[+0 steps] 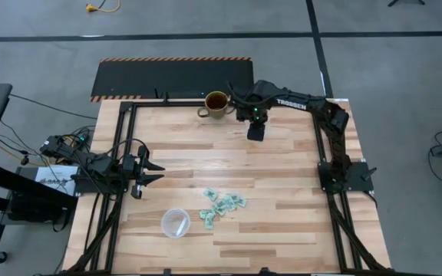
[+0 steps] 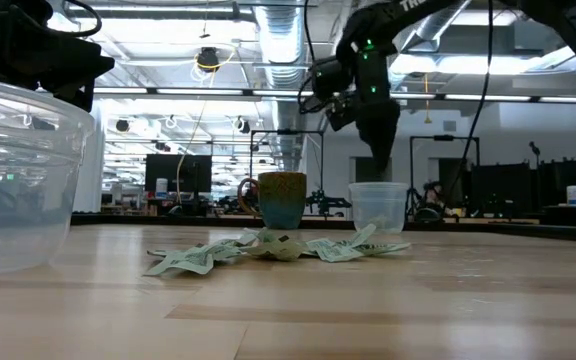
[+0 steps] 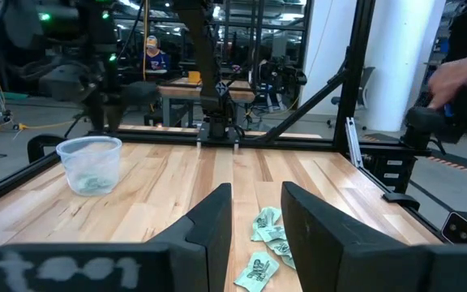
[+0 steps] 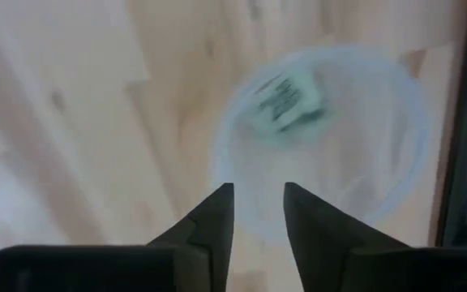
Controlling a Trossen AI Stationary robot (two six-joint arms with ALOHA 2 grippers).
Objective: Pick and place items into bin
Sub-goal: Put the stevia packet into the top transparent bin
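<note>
The wrappers (image 1: pixel 222 203) lying ahead of the left arm's parted, empty jaws look feather-light, soft and crinkly, best pinched across a raised fold, while the right arm's jaws hang apart, empty, above the clear cup (image 2: pixel 378 207) holding one piece (image 4: pixel 286 97)

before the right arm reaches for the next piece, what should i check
1. Right gripper empty: ok, fingers open, nothing between them.
2. Piece inside the clear cup: ok, it lies in the cup below the gripper.
3. Pile ready to pick: ok, several pieces lie loose on the table.
4. Left gripper clear of the pile: ok, open, short of it.
5. Mug off the path to the pile: ok.
</note>
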